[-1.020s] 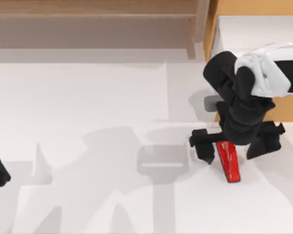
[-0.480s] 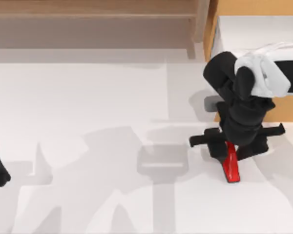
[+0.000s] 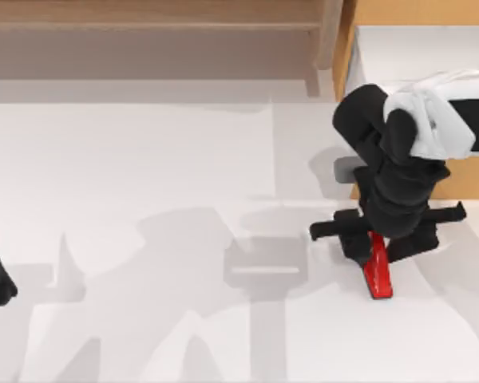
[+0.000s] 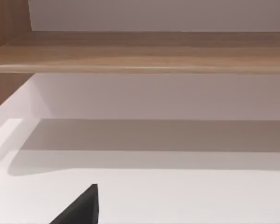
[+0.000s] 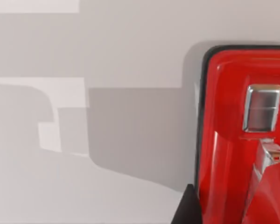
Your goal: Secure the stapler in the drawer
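Grasp step: right gripper closed around stapler, near the desk's right edge.
Next move, as judged: lift and carry to drawer at the far right corner.

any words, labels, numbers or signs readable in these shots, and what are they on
"N": one white letter on the black panel of the right arm's link, cut off by the top view's right edge, so the rest of the word cannot be read.
The small elongated bright red stapler with its silver metal plate, the light orange-brown wooden drawer and the long brown wooden shelf: no text.
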`<action>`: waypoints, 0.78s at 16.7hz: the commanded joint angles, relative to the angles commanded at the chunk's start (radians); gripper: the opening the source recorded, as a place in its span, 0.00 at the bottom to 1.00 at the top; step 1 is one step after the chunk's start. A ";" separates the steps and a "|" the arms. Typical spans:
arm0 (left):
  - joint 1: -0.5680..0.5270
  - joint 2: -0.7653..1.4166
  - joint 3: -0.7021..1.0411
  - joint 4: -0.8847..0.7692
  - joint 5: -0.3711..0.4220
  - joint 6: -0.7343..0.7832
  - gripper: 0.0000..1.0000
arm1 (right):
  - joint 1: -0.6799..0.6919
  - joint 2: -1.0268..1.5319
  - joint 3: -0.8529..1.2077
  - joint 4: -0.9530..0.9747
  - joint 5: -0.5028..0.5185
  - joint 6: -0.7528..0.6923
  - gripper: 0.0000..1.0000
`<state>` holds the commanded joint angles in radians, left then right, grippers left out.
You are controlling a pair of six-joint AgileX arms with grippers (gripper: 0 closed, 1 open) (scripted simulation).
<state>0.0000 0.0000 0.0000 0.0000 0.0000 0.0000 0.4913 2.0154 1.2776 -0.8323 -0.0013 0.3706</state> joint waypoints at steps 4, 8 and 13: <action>0.000 0.000 0.000 0.000 0.000 0.000 1.00 | 0.010 -0.011 0.015 0.003 -0.005 0.008 0.00; 0.000 0.000 0.000 0.000 0.000 0.000 1.00 | 0.021 -0.030 0.048 -0.009 0.001 0.039 0.00; 0.000 0.000 0.000 0.000 0.000 0.000 1.00 | 0.015 -0.047 0.063 -0.072 -0.002 0.019 0.00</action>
<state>0.0000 0.0000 0.0000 0.0000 0.0000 0.0000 0.5059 1.9685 1.3406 -0.9039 -0.0036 0.3894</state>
